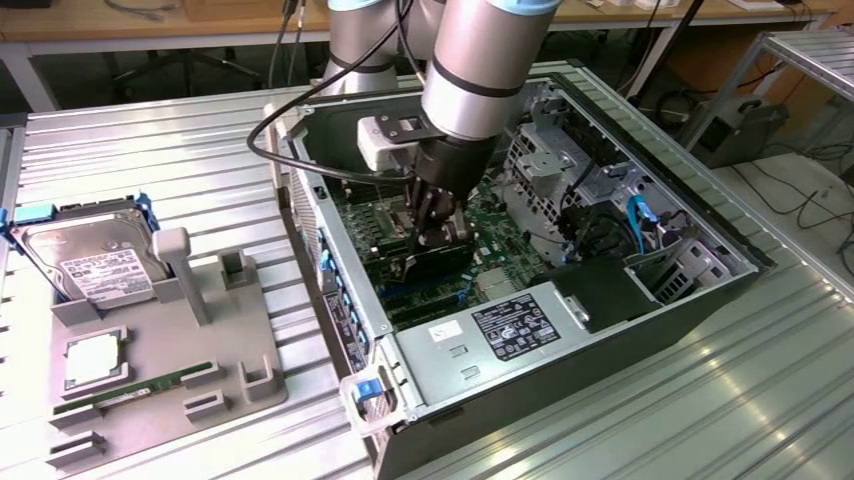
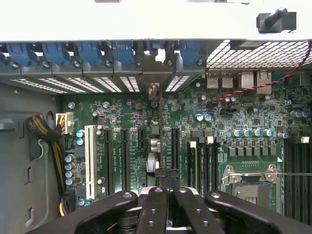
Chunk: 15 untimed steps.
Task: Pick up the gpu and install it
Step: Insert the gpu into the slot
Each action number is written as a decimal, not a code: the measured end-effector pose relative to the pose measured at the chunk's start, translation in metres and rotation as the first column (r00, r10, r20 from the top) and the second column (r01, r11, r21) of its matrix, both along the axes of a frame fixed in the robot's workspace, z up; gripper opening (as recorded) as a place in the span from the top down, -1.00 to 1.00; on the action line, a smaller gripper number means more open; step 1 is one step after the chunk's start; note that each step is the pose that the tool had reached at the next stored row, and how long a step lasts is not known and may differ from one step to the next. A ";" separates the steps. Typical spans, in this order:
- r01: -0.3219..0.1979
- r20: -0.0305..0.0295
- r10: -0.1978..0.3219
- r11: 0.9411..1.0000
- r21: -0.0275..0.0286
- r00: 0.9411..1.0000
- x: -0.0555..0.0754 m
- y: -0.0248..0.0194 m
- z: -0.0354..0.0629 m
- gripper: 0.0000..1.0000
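The gripper (image 1: 437, 232) is down inside the open computer case (image 1: 694, 225), its black fingers (image 2: 155, 210) drawn together on the top edge of the gpu (image 1: 438, 262) — a thin dark card held upright, edge-on, over the green motherboard (image 2: 122, 117). In the wrist view the card appears as a narrow vertical strip (image 2: 157, 151) running between the long black expansion slots (image 2: 123, 158), with its silver end bracket (image 2: 155, 73) up against the row of blue slot clips (image 2: 92, 51) at the case's rear wall. Whether the card is fully seated in its slot cannot be told.

A white PCI slot (image 2: 89, 161) lies beside the black ones, and the bare CPU socket (image 2: 248, 183) sits further along the board. The power supply (image 1: 514, 335) at the near corner of the case carries a printed label (image 1: 511, 328), its text too small to read.

On the ribbed metal table, toward the exterior view's left, a grey parts tray (image 1: 147, 390) holds a hard drive (image 1: 94, 262) with a white label — unreadable — plus a CPU (image 1: 91, 360) and a green memory stick (image 1: 140, 385).
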<state>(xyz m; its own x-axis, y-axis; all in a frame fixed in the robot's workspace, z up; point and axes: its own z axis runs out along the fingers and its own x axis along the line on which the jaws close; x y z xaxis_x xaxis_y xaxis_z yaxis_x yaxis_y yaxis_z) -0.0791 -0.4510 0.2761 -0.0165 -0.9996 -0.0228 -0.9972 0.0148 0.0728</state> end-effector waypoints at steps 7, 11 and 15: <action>-0.002 0.000 0.002 1.000 -0.005 1.000 0.000 0.0000 -0.0043 0.79; -0.002 0.000 0.002 1.000 -0.007 1.000 0.000 0.0000 -0.0053 0.79; -0.002 0.000 0.002 1.000 -0.009 1.000 0.000 -0.0001 -0.0070 0.79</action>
<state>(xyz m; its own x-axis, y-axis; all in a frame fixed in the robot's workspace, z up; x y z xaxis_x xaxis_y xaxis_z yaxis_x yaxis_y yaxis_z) -0.0793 -0.4510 0.2691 -0.0140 -0.9998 -0.0135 -0.9973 0.0130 0.0728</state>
